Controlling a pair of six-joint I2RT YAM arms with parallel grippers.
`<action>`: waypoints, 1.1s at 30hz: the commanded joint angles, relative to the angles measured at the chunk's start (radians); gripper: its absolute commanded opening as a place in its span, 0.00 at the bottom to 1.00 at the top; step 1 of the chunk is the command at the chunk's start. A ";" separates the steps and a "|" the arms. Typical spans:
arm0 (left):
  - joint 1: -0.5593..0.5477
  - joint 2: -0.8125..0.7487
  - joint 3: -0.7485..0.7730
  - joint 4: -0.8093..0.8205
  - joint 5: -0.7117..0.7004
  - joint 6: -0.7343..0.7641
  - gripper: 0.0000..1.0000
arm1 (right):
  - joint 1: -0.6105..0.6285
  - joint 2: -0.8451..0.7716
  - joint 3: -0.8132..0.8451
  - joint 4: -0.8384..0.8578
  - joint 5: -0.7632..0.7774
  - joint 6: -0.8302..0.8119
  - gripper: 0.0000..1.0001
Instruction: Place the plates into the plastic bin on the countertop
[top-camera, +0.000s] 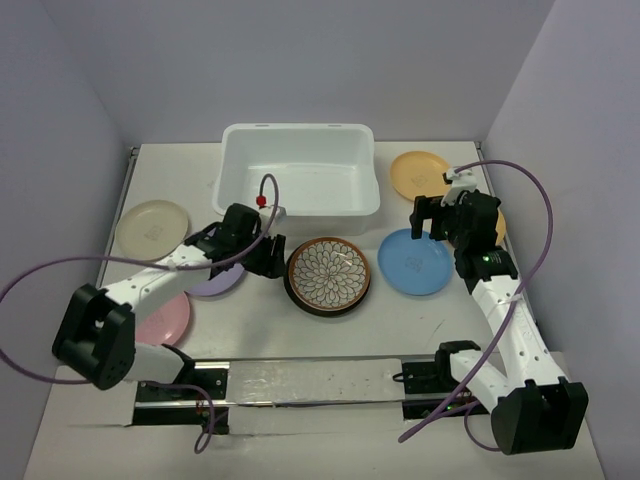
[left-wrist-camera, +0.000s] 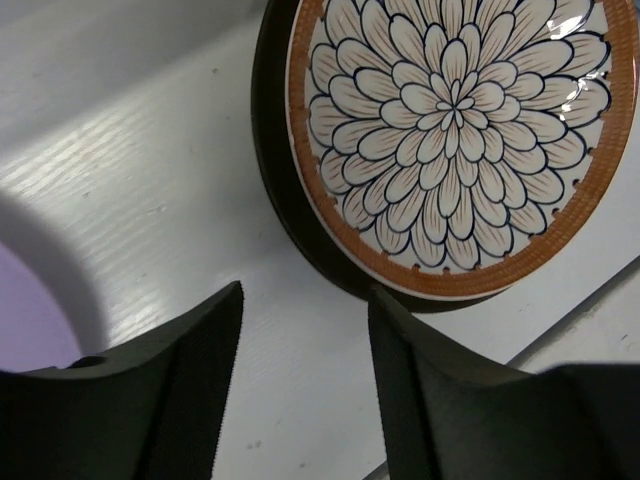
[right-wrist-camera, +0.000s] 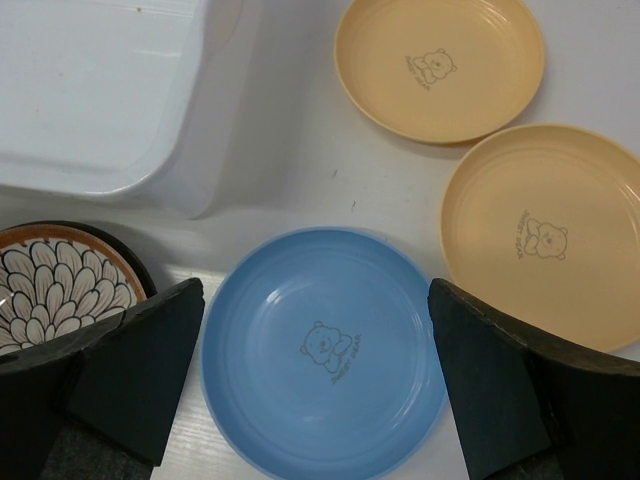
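The white plastic bin stands at the back of the countertop with nothing in it. The brown petal-pattern plate lies in front of it, on a dark rim. My left gripper is open and empty, low over the countertop just left of that plate. The lavender plate lies partly under the left arm. My right gripper is wide open and empty above the blue plate. Two yellow-orange plates lie beyond it. No silvery plate shows.
A cream plate lies at the far left and a pink plate near the left arm's base. Pale lilac walls close in the left, back and right sides. A metal rail runs along the near edge.
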 joint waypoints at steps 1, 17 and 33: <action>-0.002 0.101 0.114 0.040 0.066 -0.042 0.55 | -0.005 0.011 0.022 0.002 0.026 -0.012 1.00; -0.018 0.253 0.173 0.061 0.085 -0.098 0.49 | -0.004 0.005 0.019 -0.003 0.044 -0.020 1.00; -0.035 0.302 0.121 0.155 0.036 -0.140 0.39 | -0.005 -0.001 0.030 -0.023 0.057 -0.034 1.00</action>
